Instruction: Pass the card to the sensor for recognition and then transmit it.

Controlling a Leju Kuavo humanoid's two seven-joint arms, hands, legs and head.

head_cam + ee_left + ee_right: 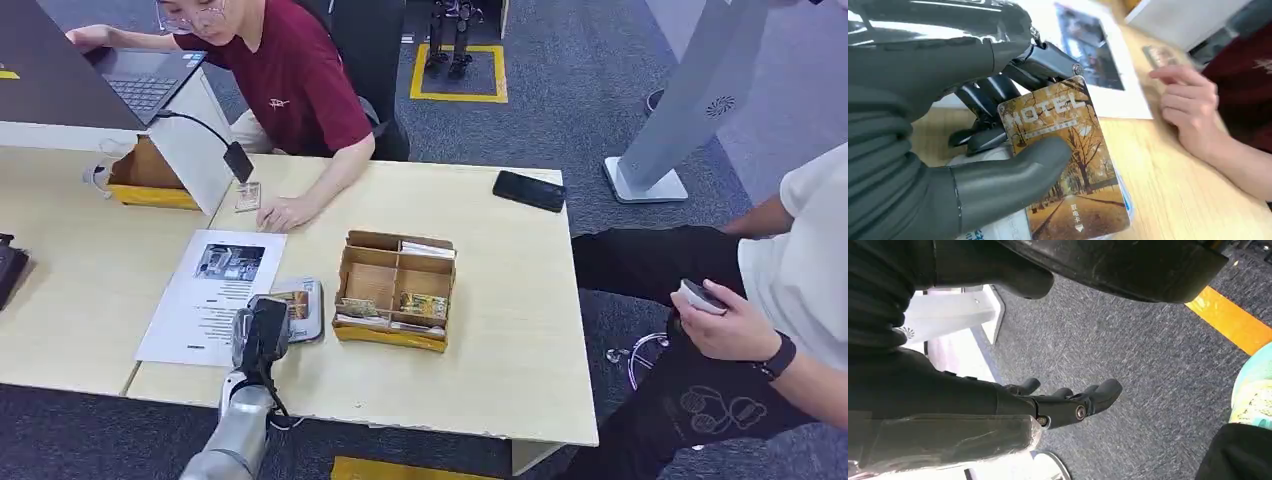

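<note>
At the near edge of the tabletop, the robot's left hand is pinching a golden hotel card between thumb and fingers, holding it right over the flat grey sensor beside a printed sheet. Farther in, a partitioned cardboard box is sitting mid-table, and a person's hand is resting near another card. The right hand is hanging above grey carpet, fingers loosely spread and grasping nothing.
</note>
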